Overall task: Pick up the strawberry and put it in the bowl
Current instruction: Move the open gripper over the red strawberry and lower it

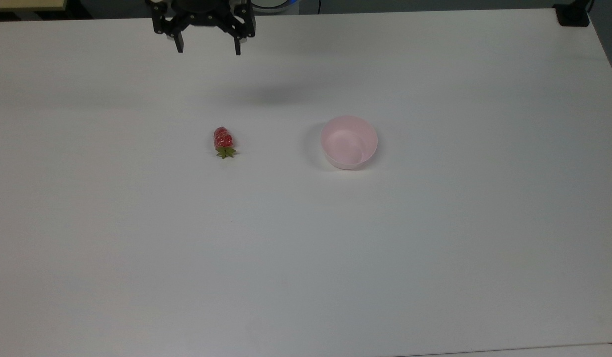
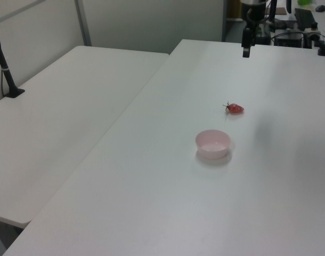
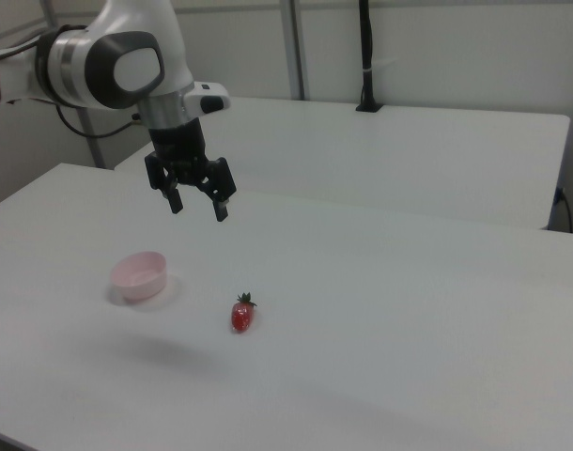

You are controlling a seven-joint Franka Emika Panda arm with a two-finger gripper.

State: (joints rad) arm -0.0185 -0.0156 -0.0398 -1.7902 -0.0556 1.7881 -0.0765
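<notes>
A: Where's your gripper rn?

B: My gripper (image 1: pixel 208 49) hangs well above the white table (image 1: pixel 306 258), up at the far edge in the top view. Fingers spread wide, pointing down, nothing btwn them. In the right view the gripper (image 3: pixel 199 207) sits high over the tabletop, above and a bit to the right view's left of the strawberry. In the left view it's up top (image 2: pixel 246 51); the fingers line up there, so the gap doesn't show.

A: And the strawberry?

B: The strawberry (image 1: pixel 223 142) lies on its side on the table, well apart from my gripper. In the top view its green cap points toward the near edge, red body toward the far edge. Right view: strawberry (image 3: pixel 242 315) w/ cap pointing away from the camera. Left view: strawberry (image 2: pixel 234 108), cap toward the left view's left.

A: Bowl?

B: The bowl (image 1: pixel 349 142), pale pink, upright, empty inside. In the top view it's to the top view's right of the strawberry, apart, not touching. Right view has the bowl (image 3: pixel 139 274) to the right view's left of the berry. Left view: bowl (image 2: pixel 212 143) nearer the camera than the berry. A 2nd white table (image 3: pixel 427 150) stands beyond mine in the right view, w/ a black post (image 3: pixel 365 56) on it.
</notes>
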